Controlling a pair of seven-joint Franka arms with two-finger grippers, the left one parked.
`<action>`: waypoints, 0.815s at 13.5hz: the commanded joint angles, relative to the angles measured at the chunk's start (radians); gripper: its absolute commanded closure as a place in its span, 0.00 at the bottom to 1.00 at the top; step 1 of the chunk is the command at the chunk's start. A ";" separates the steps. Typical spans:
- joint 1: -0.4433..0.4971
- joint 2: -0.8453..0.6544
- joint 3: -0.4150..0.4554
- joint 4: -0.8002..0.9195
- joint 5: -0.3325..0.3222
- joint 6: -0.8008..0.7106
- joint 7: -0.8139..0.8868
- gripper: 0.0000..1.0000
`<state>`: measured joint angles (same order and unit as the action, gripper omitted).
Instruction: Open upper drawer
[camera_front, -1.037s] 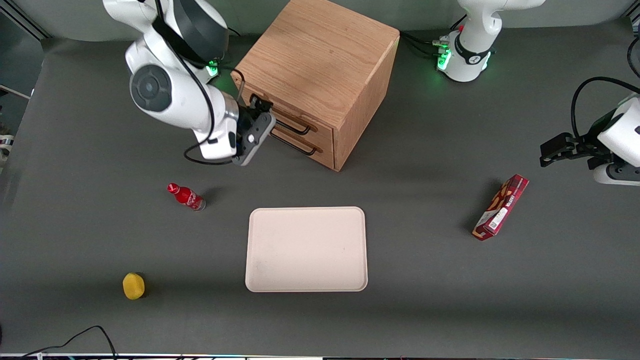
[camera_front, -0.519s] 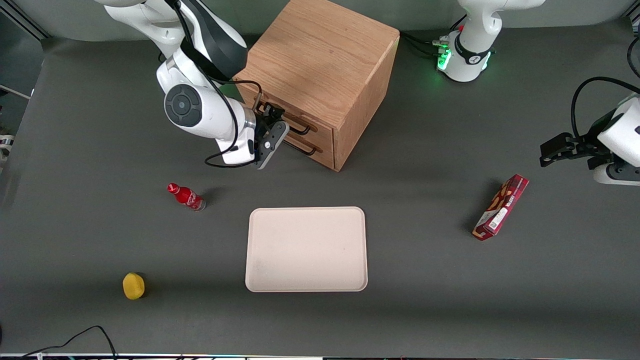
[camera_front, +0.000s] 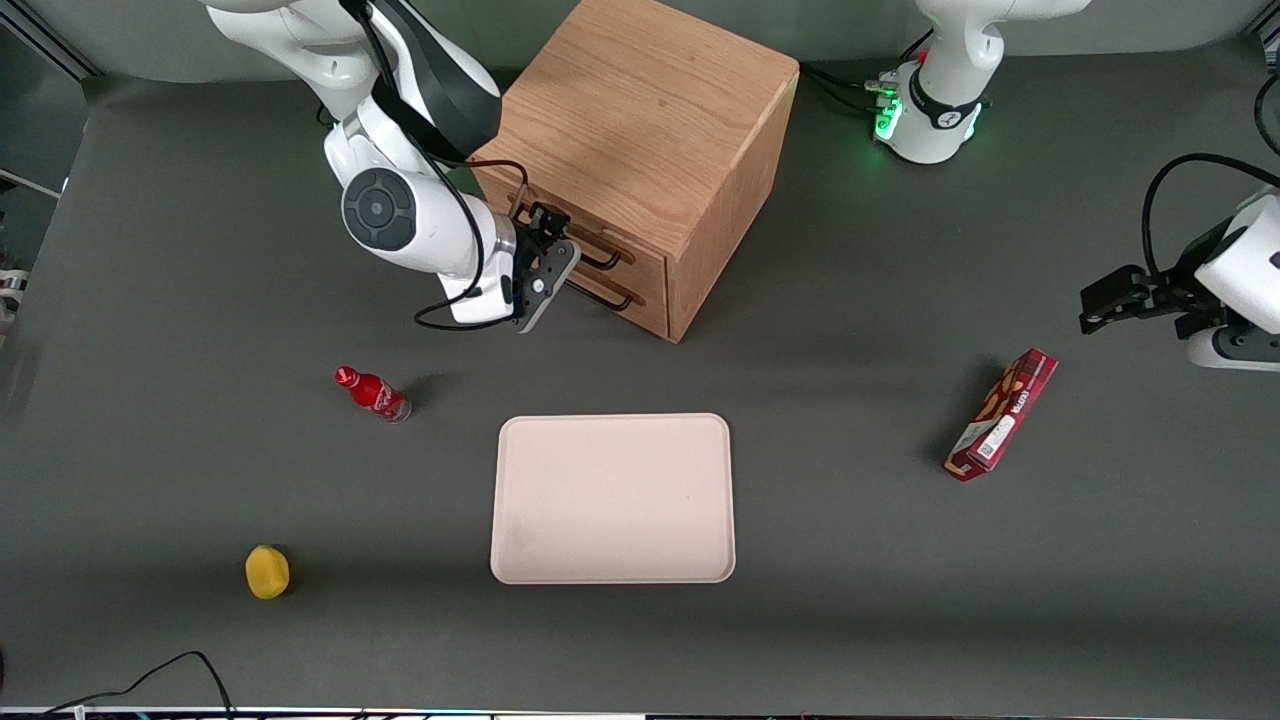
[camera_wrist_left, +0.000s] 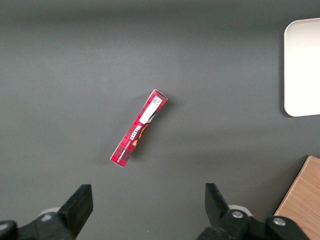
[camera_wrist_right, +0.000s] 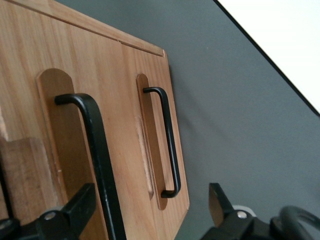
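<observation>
The dark grey table (camera_front: 850, 600) carries a wooden cabinet (camera_front: 640, 130), beige tray (camera_front: 613, 498), red bottle (camera_front: 372, 393), yellow sponge (camera_front: 267, 572) — and a red box (camera_front: 1003, 414).

Oak upper drawer (camera_wrist_right: 30, 95), black gripper (camera_front: 548, 250), red bottle (camera_front: 372, 393)

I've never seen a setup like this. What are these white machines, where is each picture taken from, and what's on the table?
They are robot arms on a grey table. One picture looks down from the front; two come from cameras on the arms' wrists. The working arm's gripper is open in front of a wooden cabinet, its fingers astride the black handle of the upper drawer, which is shut. The lower drawer sits beneath. It holds nothing. Nearer the front camera lie a beige tray, a red bottle, a yellow sponge and, toward the parked arm's end, a red snack box.
</observation>
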<state>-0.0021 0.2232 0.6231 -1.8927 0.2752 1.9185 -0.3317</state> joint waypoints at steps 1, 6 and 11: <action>-0.007 -0.035 0.004 -0.045 0.042 0.031 -0.020 0.00; -0.006 -0.030 0.003 -0.046 0.027 0.050 -0.023 0.00; -0.010 -0.004 -0.002 -0.034 -0.048 0.070 -0.024 0.00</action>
<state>-0.0071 0.2222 0.6229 -1.9182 0.2481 1.9669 -0.3332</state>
